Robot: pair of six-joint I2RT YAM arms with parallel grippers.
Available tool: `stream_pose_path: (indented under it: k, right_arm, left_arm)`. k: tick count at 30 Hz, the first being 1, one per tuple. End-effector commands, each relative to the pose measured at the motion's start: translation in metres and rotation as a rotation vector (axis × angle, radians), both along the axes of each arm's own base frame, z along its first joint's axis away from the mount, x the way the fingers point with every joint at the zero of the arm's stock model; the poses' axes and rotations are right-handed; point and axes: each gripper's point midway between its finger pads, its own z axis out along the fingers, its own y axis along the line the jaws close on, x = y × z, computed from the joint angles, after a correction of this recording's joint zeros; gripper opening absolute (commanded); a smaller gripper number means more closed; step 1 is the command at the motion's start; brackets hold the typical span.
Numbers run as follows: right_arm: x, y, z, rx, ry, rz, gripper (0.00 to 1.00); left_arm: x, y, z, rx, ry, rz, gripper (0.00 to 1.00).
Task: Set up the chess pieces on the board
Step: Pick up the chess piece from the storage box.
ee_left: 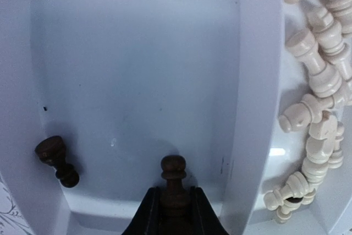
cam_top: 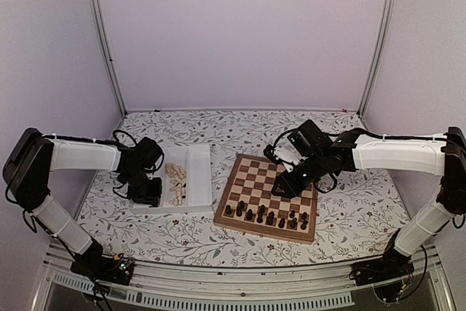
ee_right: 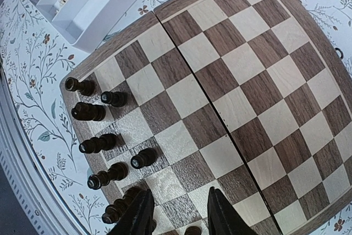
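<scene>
This is a robotics lab cell; two white-sleeved robot arms, the left arm and the right arm, stand bolted to a ribbed metal rail along the near edge of a table; bare pale walls close the space in on three sides, joined at the back corners by slim aluminium posts; black cables loop off the arms in the open; a floral cloth over the table is the one homely touch; on it lie only a chessboard and a white three-compartment tray holding loose chess pieces, set between the two arms.
</scene>
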Motion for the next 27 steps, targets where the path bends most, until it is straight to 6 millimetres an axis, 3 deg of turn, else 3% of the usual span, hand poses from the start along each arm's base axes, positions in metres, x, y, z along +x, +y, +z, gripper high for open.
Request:
stream_pose_path:
  k: [1,8,11,15,19,24,27]
  right_arm:
    - [0.004,0.006,0.012,0.045,-0.014,0.002,0.36]
    - [0.007,0.008,0.017,0.054,-0.026,-0.004,0.36]
    - [0.011,0.010,0.025,0.076,-0.051,-0.013,0.37]
    - [0.023,0.015,0.048,0.151,-0.127,-0.045,0.43]
    - [0.026,0.034,0.080,0.324,-0.182,0.004,0.49]
    - [0.007,0.070,0.113,0.564,-0.192,0.202,0.50]
    - [-0.005,0.083,0.122,0.676,-0.199,0.307,0.50]
  left_arm:
    - [-0.002,0.006,0.004,0.038,0.014,-0.036,0.16]
    - [0.027,0.009,0.061,0.060,-0.159,-0.047,0.15]
    - [0.038,-0.002,0.089,-0.004,-0.244,-0.065,0.15]
    - [0.049,-0.042,0.131,-0.242,-0.391,-0.152,0.14]
    - [0.045,-0.095,0.164,-0.560,-0.475,-0.281,0.13]
    - [0.029,-0.143,0.198,-0.846,-0.530,-0.444,0.12]
    - [0.016,-0.167,0.220,-1.000,-0.550,-0.553,0.12]
